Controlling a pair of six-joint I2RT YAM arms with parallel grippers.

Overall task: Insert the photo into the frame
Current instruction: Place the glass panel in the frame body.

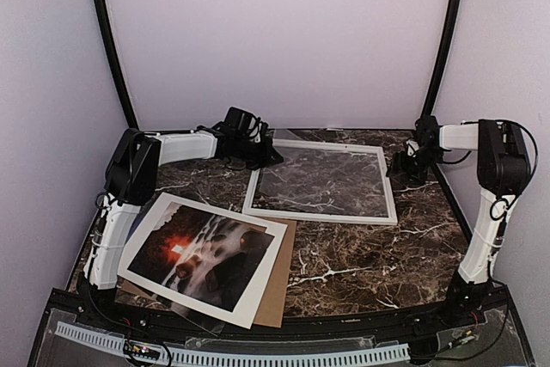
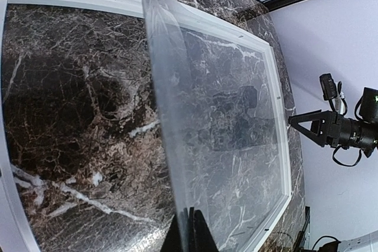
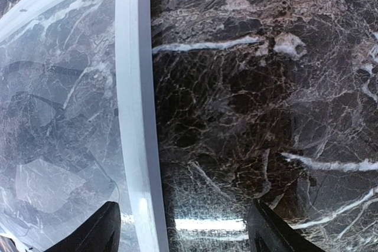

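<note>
The left tool point(image 2: 189, 229) is clenching the edge of a clear sheet point(image 2: 201, 122), holding it tilted above the frame point(image 1: 318, 215). The right tool point(image 3: 183, 231) is gaping wide, its wrist view showing fingers either side of the frame's right rail. Only the top view is showing the photo point(image 1: 202, 251), lying on cardboard point(image 1: 279, 285) near-left of the frame.

The photo point(image 1: 206, 251) is glossy, the sheet point(image 2: 195, 87) clear plastic, the table point(image 1: 361, 255) polished marble.

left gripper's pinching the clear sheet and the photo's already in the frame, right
Not quite. The left gripper does pinch the clear sheet, but the photo is not in the frame; it lies outside it at the near left, as the top view shows.
</note>
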